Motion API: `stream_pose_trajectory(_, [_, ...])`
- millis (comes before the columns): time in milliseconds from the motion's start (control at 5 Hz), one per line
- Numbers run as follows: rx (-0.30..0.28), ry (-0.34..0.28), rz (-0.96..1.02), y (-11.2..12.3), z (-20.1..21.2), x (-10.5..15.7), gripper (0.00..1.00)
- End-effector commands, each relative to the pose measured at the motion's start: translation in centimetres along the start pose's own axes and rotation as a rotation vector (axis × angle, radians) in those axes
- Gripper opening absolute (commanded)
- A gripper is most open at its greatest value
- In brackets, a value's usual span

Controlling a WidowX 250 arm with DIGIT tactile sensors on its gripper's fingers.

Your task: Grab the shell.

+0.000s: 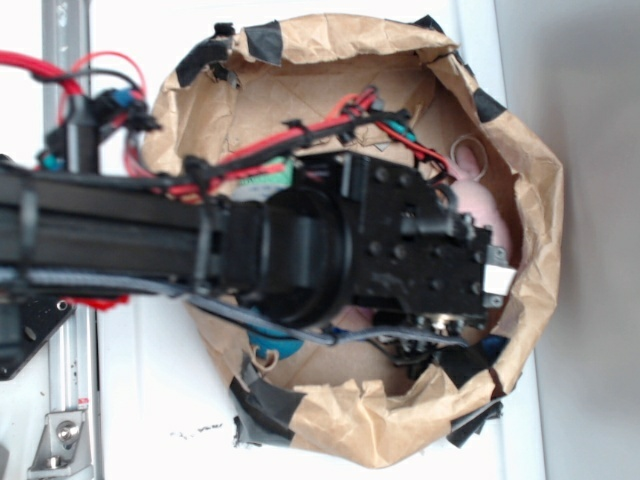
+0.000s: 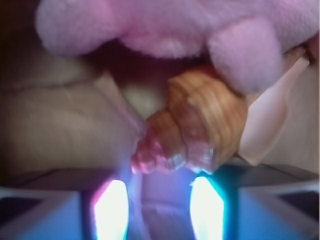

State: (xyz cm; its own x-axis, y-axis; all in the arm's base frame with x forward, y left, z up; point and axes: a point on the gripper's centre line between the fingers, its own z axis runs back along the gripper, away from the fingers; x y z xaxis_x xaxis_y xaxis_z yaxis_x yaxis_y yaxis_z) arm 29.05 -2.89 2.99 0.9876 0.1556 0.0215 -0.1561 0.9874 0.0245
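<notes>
The shell (image 2: 200, 125) fills the middle of the wrist view: orange-tan, ribbed in a spiral, with its narrow glossy tip pointing down-left towards me. It lies under the pink plush bunny (image 2: 165, 25), which rests against its wide end. My gripper (image 2: 159, 200) is open, and its two glowing fingertips (image 2: 111, 210) stand just short of the shell's tip, one on each side. Nothing sits between them. In the exterior view the arm (image 1: 300, 250) reaches down into the brown paper bag (image 1: 545, 200) and hides both shell and fingers.
The bag's crumpled walls, patched with black tape, ring the arm closely. The pink plush (image 1: 482, 215) and a white ring (image 1: 468, 155) show past the wrist. A pale flat piece (image 2: 270, 125) lies right of the shell. A blue object (image 1: 275, 350) sits near the bag's lower wall.
</notes>
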Motion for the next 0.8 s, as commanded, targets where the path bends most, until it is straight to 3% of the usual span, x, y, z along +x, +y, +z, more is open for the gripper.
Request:
stream_pose_trajectory(0, [-0.059, -0.094, 0.025, 2.9, 8.1, 0.4, 0.0])
stream_pose_trajectory(200, [-0.044, -0.165, 0.069, 3.9, 11.5, 0.2, 0.0])
stream_pose_trajectory(400, [-0.108, -0.199, 0.231, 4.2, 11.4, -0.2, 1.0])
stream_pose_trajectory(600, [-0.115, -0.248, 0.463, 3.4, 8.1, -0.8, 1.0])
